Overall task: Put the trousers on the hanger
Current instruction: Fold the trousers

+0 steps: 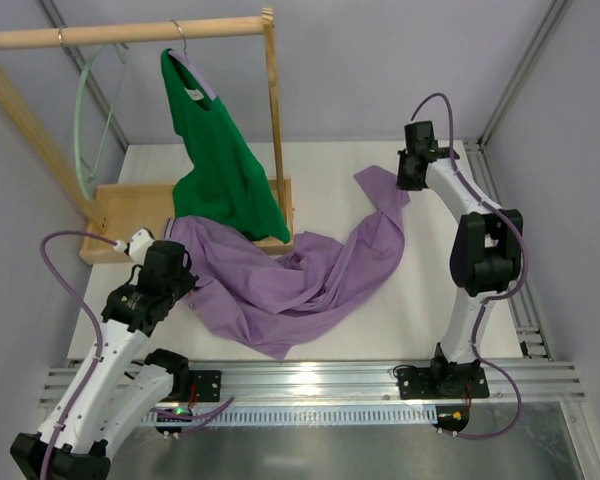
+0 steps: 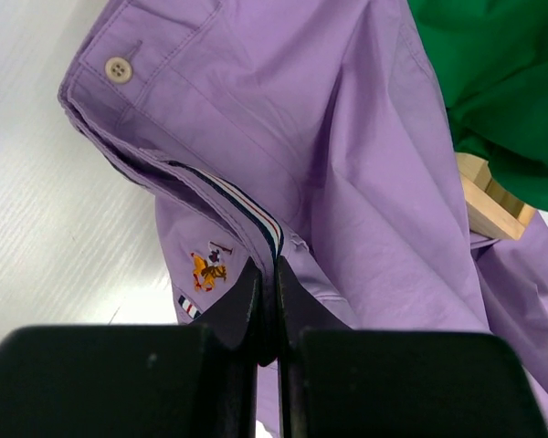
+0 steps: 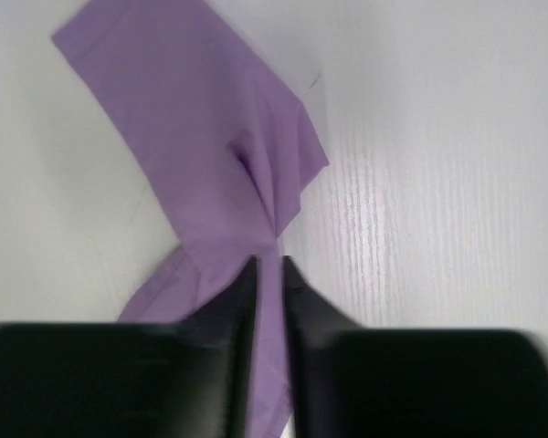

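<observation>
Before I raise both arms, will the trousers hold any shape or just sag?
Probably floppy: the trousers lie in soft, creased folds, so the middle should sag. Likely light, being thin fabric. The right jaws pinch only a small fold, which might slip; the waistband in the left jaws looks thicker.

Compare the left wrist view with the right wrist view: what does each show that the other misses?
Left wrist only: the striped waistband, a button, an embroidered logo, the green top and a wooden base corner. Right wrist only: a plain leg end. Both: the lilac trousers pinched in shut fingers, left gripper at the waistband, right gripper at the leg, over the white table.
</observation>
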